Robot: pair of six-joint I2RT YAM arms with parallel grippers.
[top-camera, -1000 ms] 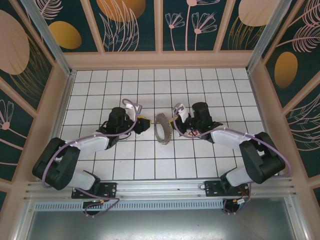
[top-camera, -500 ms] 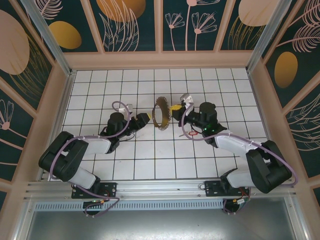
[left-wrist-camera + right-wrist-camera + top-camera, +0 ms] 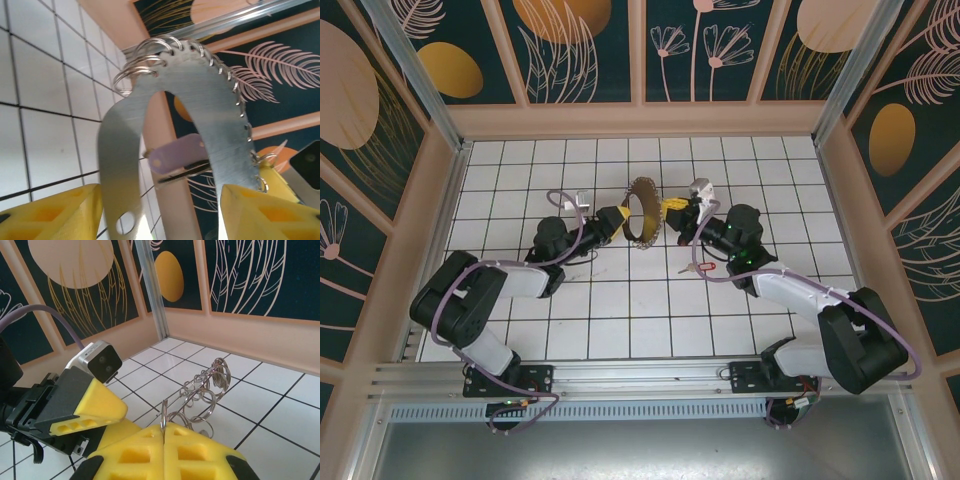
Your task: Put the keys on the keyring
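Mid-threading, it seems: right gripper [image 3: 164, 439] pinches the keyring [image 3: 642, 215] raised over the table [image 3: 520, 170], left gripper [image 3: 160, 205] gapes around it; next the red key [image 3: 698, 266] lying below likely needs picking up.

The keyring [image 3: 185, 85] is brushed silver-grey, edged with shiny steel rings. Flanking it, the left gripper [image 3: 160, 215] and right gripper [image 3: 164, 442] wear yellow pads. Behind its band hangs a tag [image 3: 172, 156], lilac or perhaps washed-out blue. Under the keyring the table [image 3: 610, 300] is white with dark grid lines, one key [image 3: 703, 266] tagged red.
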